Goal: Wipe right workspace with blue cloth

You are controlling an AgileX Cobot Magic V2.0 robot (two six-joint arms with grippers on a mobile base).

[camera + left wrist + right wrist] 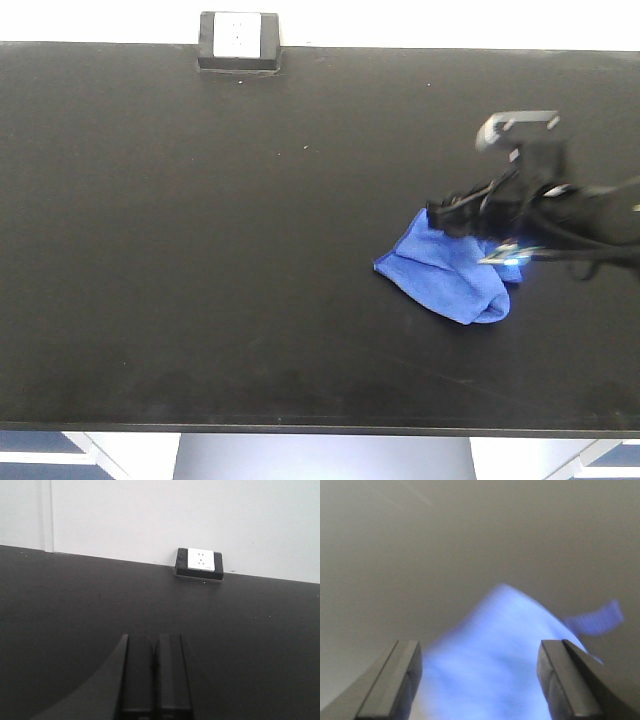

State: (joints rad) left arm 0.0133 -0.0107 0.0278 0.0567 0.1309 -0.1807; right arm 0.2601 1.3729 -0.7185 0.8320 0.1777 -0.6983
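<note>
Your right gripper (479, 677) moves with jaws spread wide over the crumpled blue microfibre cloth (446, 271), which lies right of centre on the matte black tabletop (200, 250). Your left gripper (155, 680): fingers pressed together, holding nothing.

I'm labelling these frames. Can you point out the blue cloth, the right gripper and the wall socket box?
blue cloth (447, 276): front view, middle of the fabric.
right gripper (480, 677): right wrist view, between its spread fingertips.
socket box (200, 562): left wrist view, white faceplate.
</note>
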